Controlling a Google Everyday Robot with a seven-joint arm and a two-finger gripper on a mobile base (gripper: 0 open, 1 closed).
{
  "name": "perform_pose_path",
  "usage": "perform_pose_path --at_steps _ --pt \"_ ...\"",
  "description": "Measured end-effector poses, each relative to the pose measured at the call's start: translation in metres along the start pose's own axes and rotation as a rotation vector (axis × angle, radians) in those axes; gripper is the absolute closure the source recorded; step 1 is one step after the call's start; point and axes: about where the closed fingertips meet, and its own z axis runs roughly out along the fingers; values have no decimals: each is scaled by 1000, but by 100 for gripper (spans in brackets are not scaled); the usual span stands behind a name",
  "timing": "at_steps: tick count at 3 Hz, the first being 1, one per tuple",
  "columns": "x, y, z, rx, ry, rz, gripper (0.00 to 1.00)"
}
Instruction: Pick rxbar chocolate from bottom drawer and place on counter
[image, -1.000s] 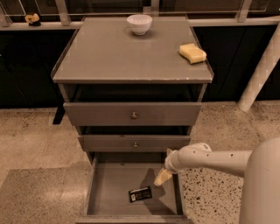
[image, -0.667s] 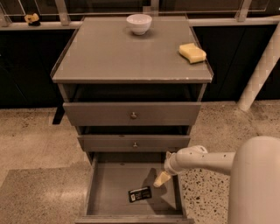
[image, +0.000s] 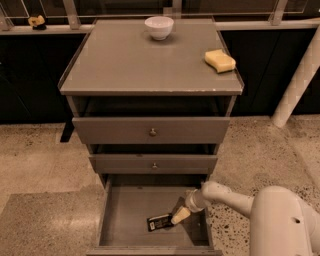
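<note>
**Gripper dropped onto the bar in the bottom drawer, no lift yet**

Change vs a second ago: the gripper (image: 180, 216) has moved lower into the bottom drawer (image: 125, 215) and a bit toward the drawer's front. It was hanging higher, nearer the drawer's right wall. Its tip now sits at the right end of the rxbar chocolate (image: 159, 223), touching it or as good as touching. The arm (image: 225, 196) reaches in over the drawer's right wall from the robot body outside the drawer.

The bar has not moved. It lies flat on the drawer floor, right of the drawer's middle and near the front, same slight tilt as before. It is not lifted.

Grip state: the gripper is released, not clenched. The tip reads as one pale blob against the wrapper.

Meaning for the task: judged as the end of the approach, at or just before the grasp. The pick is not confirmed and the place is not started. The counter surface (image: 135, 65), above the drawer, holds only a white bowl (image: 159, 27) at the back and a yellow sponge (image: 220, 60) on the right, so there is bare room for the bar.

Risk: the bar is flat on the floor, and contact at only one end could let it slide or pivot. The two upper drawers stick out less than the bottom drawer, so a straight lift looks unobstructed.
</note>
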Motion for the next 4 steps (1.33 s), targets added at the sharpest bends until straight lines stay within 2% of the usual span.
perform_pose_path --at_steps 1,2,3,4 --pt "0 0 0 0 0 0 0" --pt "5 -2 2 -27 -36 -1 0" --pt "-3 22 34 -167 -182 35 0" --pt "12 40 54 -243 -240 67 0"
